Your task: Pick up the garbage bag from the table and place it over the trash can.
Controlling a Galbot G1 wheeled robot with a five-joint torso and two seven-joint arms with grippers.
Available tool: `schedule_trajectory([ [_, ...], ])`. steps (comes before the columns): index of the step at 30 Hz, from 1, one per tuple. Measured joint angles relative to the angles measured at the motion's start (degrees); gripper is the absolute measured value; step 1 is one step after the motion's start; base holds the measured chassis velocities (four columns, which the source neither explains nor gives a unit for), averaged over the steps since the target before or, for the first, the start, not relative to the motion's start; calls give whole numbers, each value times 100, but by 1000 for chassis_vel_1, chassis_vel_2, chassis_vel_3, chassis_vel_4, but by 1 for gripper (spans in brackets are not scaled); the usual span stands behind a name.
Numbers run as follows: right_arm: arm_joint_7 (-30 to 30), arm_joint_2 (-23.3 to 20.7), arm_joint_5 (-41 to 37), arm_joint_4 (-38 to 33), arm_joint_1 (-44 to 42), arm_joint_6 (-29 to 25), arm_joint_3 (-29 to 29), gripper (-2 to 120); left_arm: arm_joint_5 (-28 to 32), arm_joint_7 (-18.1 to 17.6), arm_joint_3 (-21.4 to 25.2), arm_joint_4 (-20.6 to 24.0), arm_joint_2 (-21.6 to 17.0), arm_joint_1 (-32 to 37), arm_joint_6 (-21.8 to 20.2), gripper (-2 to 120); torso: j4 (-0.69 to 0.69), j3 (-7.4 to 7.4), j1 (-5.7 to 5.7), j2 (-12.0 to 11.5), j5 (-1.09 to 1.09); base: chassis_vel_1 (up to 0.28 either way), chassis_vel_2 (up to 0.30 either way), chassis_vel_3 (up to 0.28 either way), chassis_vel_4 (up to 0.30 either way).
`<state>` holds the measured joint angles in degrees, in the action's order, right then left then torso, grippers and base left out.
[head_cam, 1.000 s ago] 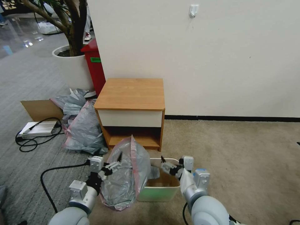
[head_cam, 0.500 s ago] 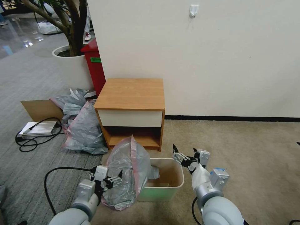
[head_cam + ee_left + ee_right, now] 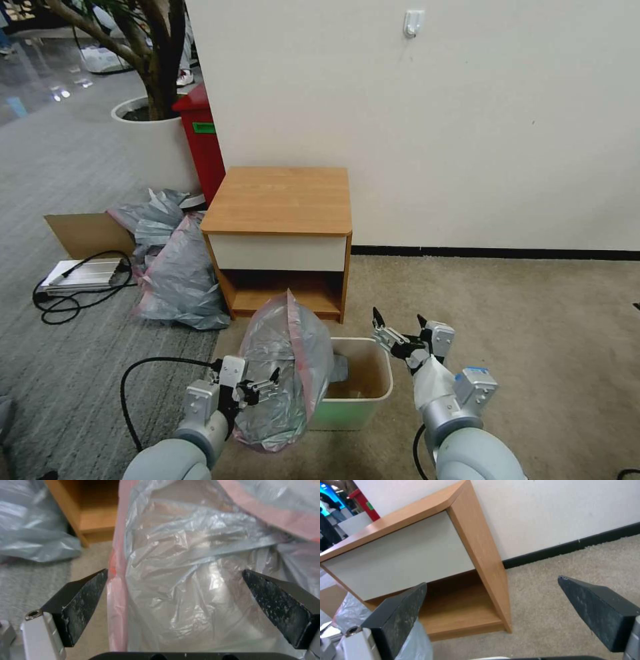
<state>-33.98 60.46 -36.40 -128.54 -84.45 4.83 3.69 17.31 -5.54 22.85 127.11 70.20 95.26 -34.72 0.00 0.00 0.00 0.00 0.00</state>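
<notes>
Draping: translucent grey plastic garbage bag (image 3: 287, 373) over cream rectangular trash can (image 3: 373, 400) left rim.
Left end effector (image 3: 261, 389): fingers apart, against bag.
Right end effector (image 3: 398, 325): fingers apart, empty, beyond can.

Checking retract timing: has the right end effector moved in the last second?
Yes. The right end effector has swung off the trash can to the robot's right, out past its right rim, and sits open beside the table.

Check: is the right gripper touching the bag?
Apart. Head view: the open right gripper hovers beyond the bin's far corner, carpet and bin between it and the bag.
</notes>
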Motion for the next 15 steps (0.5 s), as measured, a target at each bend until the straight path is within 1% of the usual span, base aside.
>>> schedule_trajectory([
  [2, 25, 27, 35, 37, 6, -15, -51, 100, 171, 39, -76, -100, 23, -88, 76, 100, -1, 0, 0, 0, 0, 0, 0, 0, 0],
  [4, 31, 36, 48, 51, 3, -21, -63, 100, 228, 54, -98, -119, 28, -116, 80, 100, 0, 0, 0, 0, 0, 0, 0, 0, 0],
  [7, 65, 59, 118, 98, -21, -56, -111, 100, 477, 90, -171, -285, 31, -282, 85, 100, -1, 0, 0, 0, -1, 0, 0, 0, 0],
  [9, 71, 65, 132, 107, -26, -62, -124, 100, 532, 90, -184, -326, 34, -329, 76, 100, -1, 0, 0, 0, -1, 0, 0, 0, 0],
  [13, 80, 83, 158, 130, -43, -83, -127, 100, 590, 85, -198, -398, 34, -402, -79, 100, 0, 0, 0, 0, 0, 0, 0, 0, 0],
  [15, 91, 87, 171, 142, -67, -104, -103, 100, 650, 90, -207, -491, 11, -456, -160, 97, 0, 0, 0, 0, 0, 0, 0, 0, 0],
])
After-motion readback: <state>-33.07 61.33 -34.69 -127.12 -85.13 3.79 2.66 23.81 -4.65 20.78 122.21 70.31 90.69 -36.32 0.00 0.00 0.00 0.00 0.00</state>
